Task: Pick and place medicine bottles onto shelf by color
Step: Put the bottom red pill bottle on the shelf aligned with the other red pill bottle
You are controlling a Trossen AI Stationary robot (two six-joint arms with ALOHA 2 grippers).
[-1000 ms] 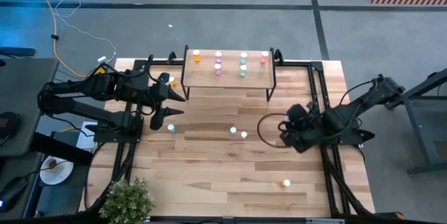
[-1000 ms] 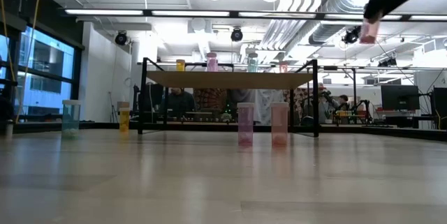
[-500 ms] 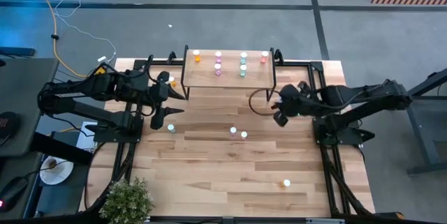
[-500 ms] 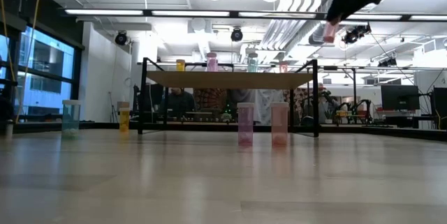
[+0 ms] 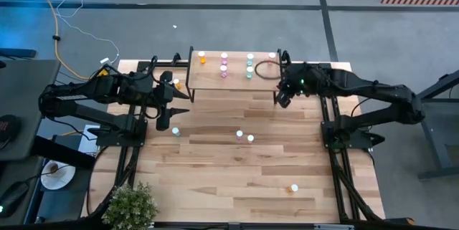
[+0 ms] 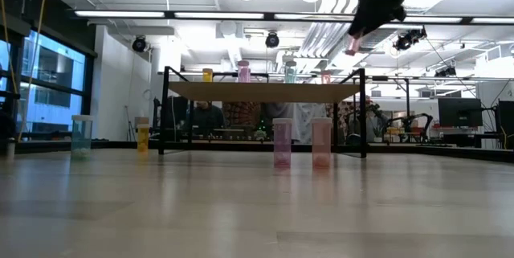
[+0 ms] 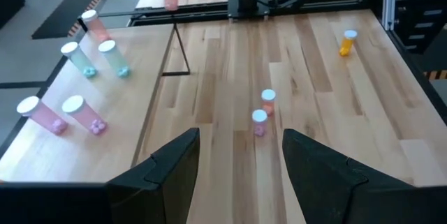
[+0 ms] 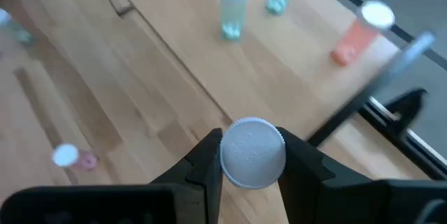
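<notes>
The shelf (image 5: 233,76) stands at the table's far side with orange, pink, teal and red bottles upright on it. My right gripper (image 5: 282,97) hovers by the shelf's right end, above shelf height in the low view, shut on a pink white-capped bottle (image 6: 352,47). Loose bottles stand upright on the table: a teal one (image 5: 176,131), two pink ones (image 5: 244,137), an orange one (image 5: 294,187) near the front and another orange one (image 5: 176,83) beside the left arm. My left gripper (image 7: 241,175) waits open at the table's left, above the table and touching nothing. My right gripper pinches the pink bottle between its two fingers (image 8: 207,161) at its cap end (image 8: 252,152). The fingers slant down from the table's right. The body sticks out below the fingertips, tilted and lifted clear of table and shelf.
Black frame rails (image 5: 326,108) run along the table's right side and far corners. A potted plant (image 5: 133,205) sits at the near left corner. A cable loop (image 5: 267,69) from the right arm hangs over the shelf's right end. Bare wood lies in the table's near middle.
My right gripper has swung from the table's right middle toward the far edge and the shelf's right end, rising a little and turning, with the pink bottle still between its fingers.
</notes>
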